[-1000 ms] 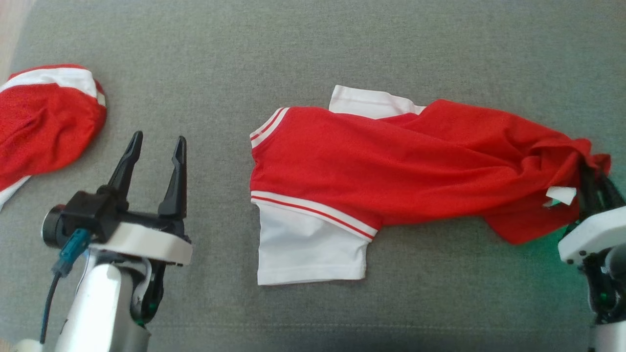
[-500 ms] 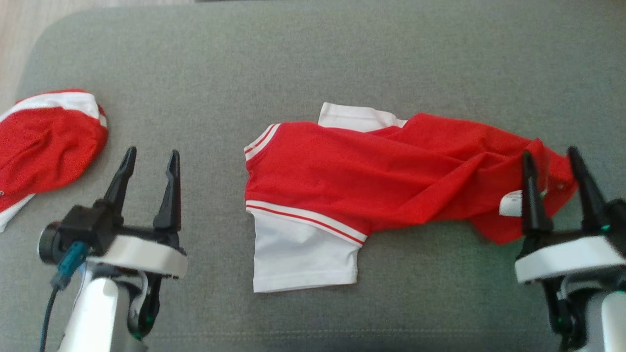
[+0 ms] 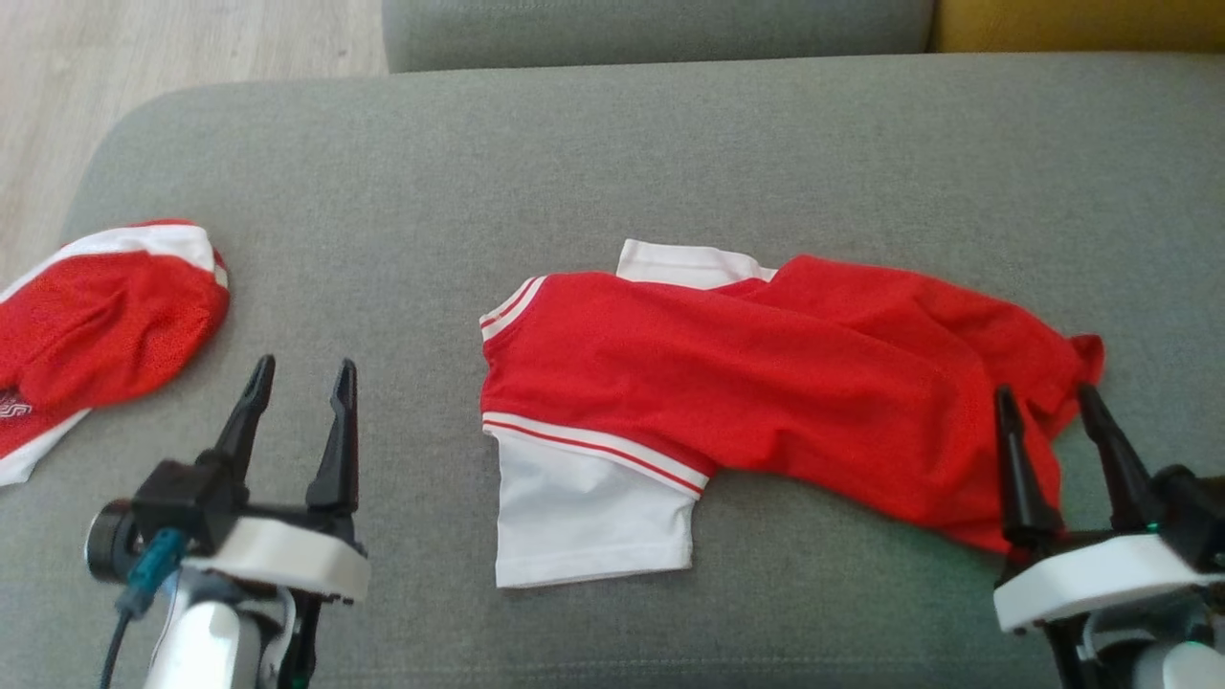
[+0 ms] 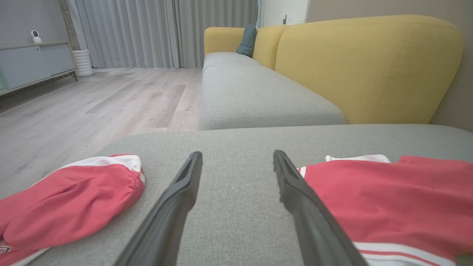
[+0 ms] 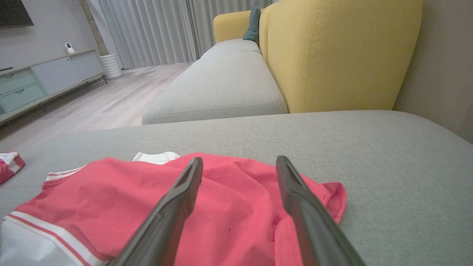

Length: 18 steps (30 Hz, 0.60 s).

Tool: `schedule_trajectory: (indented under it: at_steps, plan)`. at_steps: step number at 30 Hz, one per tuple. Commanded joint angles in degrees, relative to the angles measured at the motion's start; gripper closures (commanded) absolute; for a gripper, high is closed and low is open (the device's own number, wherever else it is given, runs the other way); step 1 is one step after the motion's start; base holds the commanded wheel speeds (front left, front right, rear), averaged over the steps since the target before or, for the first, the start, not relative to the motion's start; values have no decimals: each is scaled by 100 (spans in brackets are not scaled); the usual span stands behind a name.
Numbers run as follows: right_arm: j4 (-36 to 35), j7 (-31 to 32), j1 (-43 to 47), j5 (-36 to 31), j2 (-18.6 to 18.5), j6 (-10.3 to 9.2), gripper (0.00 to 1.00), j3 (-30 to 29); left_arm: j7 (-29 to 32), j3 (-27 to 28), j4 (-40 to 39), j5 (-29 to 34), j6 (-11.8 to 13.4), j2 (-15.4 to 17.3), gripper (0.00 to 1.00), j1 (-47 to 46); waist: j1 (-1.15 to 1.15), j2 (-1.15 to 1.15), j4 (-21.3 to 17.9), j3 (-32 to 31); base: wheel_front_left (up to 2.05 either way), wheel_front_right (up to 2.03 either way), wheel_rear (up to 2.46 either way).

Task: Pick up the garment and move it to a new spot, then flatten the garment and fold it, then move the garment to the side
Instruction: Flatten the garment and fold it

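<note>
A red shirt with white sleeves (image 3: pixel 766 383) lies stretched sideways across the grey cushion (image 3: pixel 574 172), its hem end rumpled at the right. The same shirt (image 5: pixel 207 207) spreads beneath my right fingers in the right wrist view, and the shirt's shoulder (image 4: pixel 388 199) sits to the right in the left wrist view. My right gripper (image 3: pixel 1045 407) hovers open over the hem end, holding nothing. Well left of the shirt, my left gripper (image 3: pixel 301 375) stands open above bare cushion.
A second red and white garment (image 3: pixel 86 335) lies bunched at the cushion's left edge, by wooden floor (image 3: pixel 144 48). A further grey seat (image 4: pixel 251 96) with a yellow backrest (image 4: pixel 369 66) lies beyond the cushion.
My right gripper has let go of the shirt's hem end and drawn back open; the hem dropped flat. The head camera tilted up, shifting the whole picture down.
</note>
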Motion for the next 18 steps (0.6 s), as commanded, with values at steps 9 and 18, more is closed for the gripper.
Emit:
schedule_trajectory:
  at_steps: [9, 18]
  plan:
    - [-211, -6, 114, 150, -49, -4, 0, 245, -41, 183, -323, 13, 115, 86, 0, 80, 0, 0, 0, -119, 0, 0, 0]
    - [-198, 0, 62, 146, -49, -4, 0, 254, -39, 137, -371, 0, 151, 118, 0, 65, 0, 0, -3, -111, 0, 0, 0]
